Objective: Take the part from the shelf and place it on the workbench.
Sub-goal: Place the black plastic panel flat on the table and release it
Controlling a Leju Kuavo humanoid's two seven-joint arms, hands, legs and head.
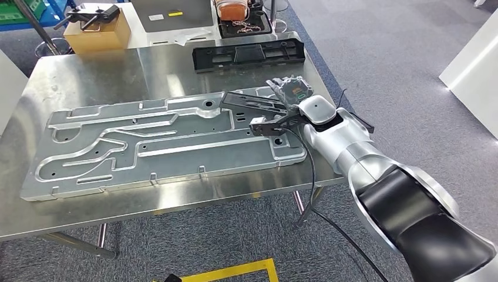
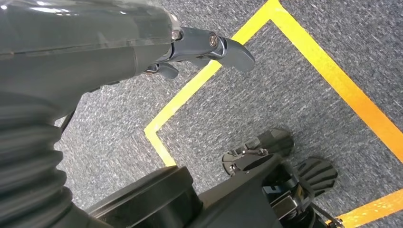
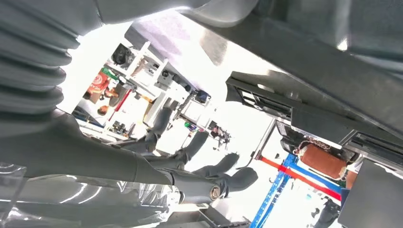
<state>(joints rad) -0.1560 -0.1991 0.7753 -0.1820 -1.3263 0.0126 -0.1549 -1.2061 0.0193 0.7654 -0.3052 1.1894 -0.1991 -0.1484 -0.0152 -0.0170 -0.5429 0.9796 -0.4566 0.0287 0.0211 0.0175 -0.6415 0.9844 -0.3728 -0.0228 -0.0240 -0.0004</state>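
While the left hand [image 2: 209, 50] hangs idle over grey carpet and a yellow floor line [image 2: 332, 80], fingers loosely apart and holding nothing, all the action sits further right. On the steel workbench [image 1: 88, 76] lies a big stamped metal panel [image 1: 164, 144], with a long black tray [image 1: 249, 57] beyond it near the far edge. Now to the panel's right end: the dark part [image 1: 258, 106] sits there, tilted, low over or just touching the panel, and the right hand [image 1: 292, 93] is at its middle. From the head view the fingers look spread open, not wrapped on it. My read: this is the placing step, nearly done. Next call is to settle the part flat, keep the fingers spread, and lift clear without dragging it along the bench.
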